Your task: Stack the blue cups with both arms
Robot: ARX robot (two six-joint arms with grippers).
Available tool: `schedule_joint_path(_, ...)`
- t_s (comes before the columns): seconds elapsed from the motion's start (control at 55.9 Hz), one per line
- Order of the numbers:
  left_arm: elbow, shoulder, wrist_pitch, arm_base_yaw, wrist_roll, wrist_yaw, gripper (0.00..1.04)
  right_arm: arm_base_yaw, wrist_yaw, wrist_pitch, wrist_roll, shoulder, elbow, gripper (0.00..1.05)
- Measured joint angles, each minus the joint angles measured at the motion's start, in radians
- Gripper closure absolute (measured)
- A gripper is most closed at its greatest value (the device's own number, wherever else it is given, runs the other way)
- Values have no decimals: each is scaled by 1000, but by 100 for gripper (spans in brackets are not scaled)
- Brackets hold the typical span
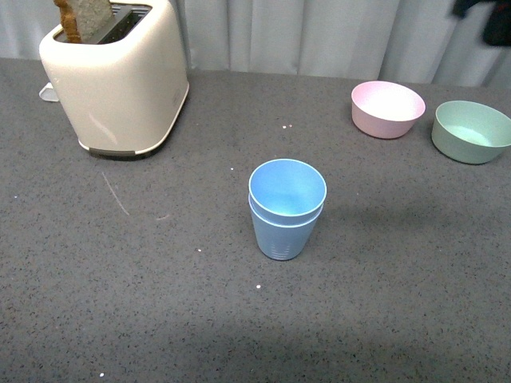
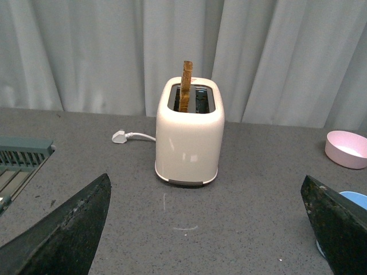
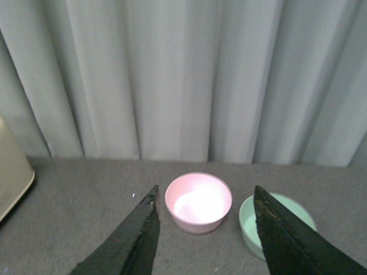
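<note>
Two light blue cups (image 1: 287, 206) stand nested one inside the other, upright, in the middle of the grey table. Neither gripper holds them. A sliver of a blue cup (image 2: 354, 200) shows in the left wrist view beside one finger. My left gripper (image 2: 206, 220) is open and empty, its fingers far apart above bare table in front of the toaster. My right gripper (image 3: 205, 197) is open and empty, raised above the table, with the pink bowl seen between its fingers. A dark part of an arm (image 1: 489, 17) shows at the far right in the front view.
A cream toaster (image 1: 116, 76) with a slice of toast stands at the back left; it also shows in the left wrist view (image 2: 189, 134), with a white plug (image 2: 120, 136). A pink bowl (image 1: 387, 108) and a green bowl (image 1: 471, 131) sit at the back right. A grey rack (image 2: 20, 160) shows beside the left gripper.
</note>
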Motion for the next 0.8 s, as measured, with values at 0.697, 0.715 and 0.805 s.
schedule_joint_path(0.697, 0, 0, -1, 0, 0, 2, 7, -225, -225, -140, -11, -536, -404, 104)
schedule_joint_path(0.715, 0, 0, -1, 0, 0, 2, 7, -227, -228, -146, -11, -544, -406, 104)
schedule_joint_path(0.805, 0, 0, -1, 0, 0, 2, 7, -276, -299, -202, -11, -612, -422, 104)
